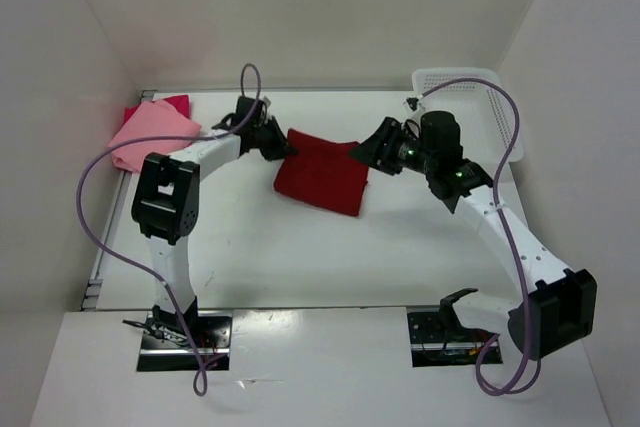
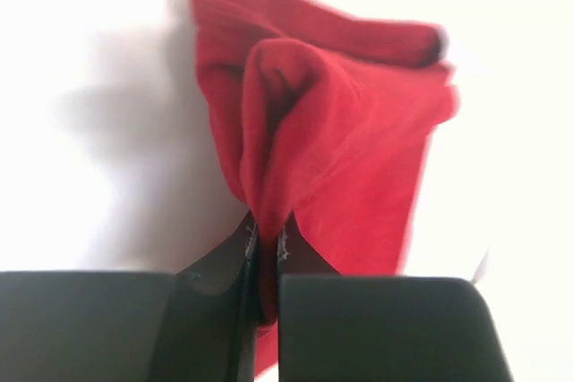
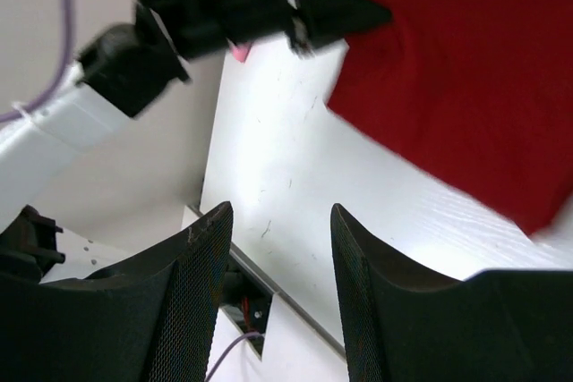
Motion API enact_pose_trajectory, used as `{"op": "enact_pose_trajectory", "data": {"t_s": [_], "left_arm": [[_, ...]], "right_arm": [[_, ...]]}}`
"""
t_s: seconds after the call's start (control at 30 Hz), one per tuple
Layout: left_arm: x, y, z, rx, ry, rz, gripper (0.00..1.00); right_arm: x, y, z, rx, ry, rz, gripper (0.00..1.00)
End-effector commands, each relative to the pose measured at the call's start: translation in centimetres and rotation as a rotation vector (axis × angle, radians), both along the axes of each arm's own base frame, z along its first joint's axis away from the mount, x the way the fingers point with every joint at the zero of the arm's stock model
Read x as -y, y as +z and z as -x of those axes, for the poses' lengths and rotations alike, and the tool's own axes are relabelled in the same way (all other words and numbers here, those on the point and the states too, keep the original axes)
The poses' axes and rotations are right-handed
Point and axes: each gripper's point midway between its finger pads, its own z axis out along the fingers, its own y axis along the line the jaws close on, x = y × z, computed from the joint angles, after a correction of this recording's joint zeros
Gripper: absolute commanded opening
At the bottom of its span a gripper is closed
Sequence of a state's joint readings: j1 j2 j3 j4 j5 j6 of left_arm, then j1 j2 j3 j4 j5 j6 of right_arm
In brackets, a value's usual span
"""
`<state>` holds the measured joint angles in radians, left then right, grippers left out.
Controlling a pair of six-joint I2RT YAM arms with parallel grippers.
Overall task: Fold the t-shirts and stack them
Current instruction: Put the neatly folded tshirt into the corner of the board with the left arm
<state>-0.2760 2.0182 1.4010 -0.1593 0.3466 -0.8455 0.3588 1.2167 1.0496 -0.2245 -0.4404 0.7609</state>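
left hand (image 2: 266,243) pinching, apparently thinly, a bunched fold of dark red t-shirt (image 1: 322,182) lying left of white basket (image 1: 455,75), right hand (image 3: 279,221) spread and empty, so cloth could slip out when pulled

White arms (image 1: 215,152), black joints (image 1: 165,197), purple cables (image 1: 82,192)

Open across the near half of the table (image 1: 330,257), between the two arm bases. Blocked mid-table by dark red t-shirt (image 1: 322,175), left gripper (image 1: 288,152) clamped on its left edge, right gripper (image 1: 360,150) spread wide beside its right edge. Taken at far left corner by light pink t-shirt (image 1: 150,134) over magenta t-shirt (image 1: 172,103), at far right corner by white basket (image 1: 470,87). Passable along the far edge between them.
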Motion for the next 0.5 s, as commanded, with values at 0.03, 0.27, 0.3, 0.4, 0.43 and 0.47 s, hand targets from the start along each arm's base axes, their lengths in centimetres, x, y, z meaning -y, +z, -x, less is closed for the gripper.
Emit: {"op": "enact_pose_trajectory", "data": {"t_s": [0.03, 0.27, 0.3, 0.4, 0.43, 0.47], "left_arm": [[-4.3, 12.1, -6.4, 0.232, 0.103, 0.080, 0.00], [-19.4, 22.1, -8.0, 0.423, 0.347, 0.090, 0.06], [-23.7, 22.9, -7.4, 0.450, 0.445, 0.095, 0.27], [-31.7, 16.4, -3.5, 0.318, 0.671, 0.160, 0.82], [-32.7, 14.6, -2.2, 0.280, 0.704, 0.192, 1.00], [-32.8, 13.0, -1.1, 0.238, 0.697, 0.238, 1.00]], "right_arm": [[1.0, 0.1, 1.2, 0.005, -0.015, -0.015, 0.54], [1.2, -2.0, 1.9, -0.031, 0.012, 0.002, 0.54], [1.0, -1.9, 2.1, -0.032, 0.025, -0.004, 0.54], [0.8, -2.6, 2.1, -0.042, 0.053, 0.008, 0.54], [0.7, -2.6, 2.2, -0.043, 0.062, 0.004, 0.55], [0.7, -2.6, 2.2, -0.043, 0.062, 0.004, 0.55]]}}
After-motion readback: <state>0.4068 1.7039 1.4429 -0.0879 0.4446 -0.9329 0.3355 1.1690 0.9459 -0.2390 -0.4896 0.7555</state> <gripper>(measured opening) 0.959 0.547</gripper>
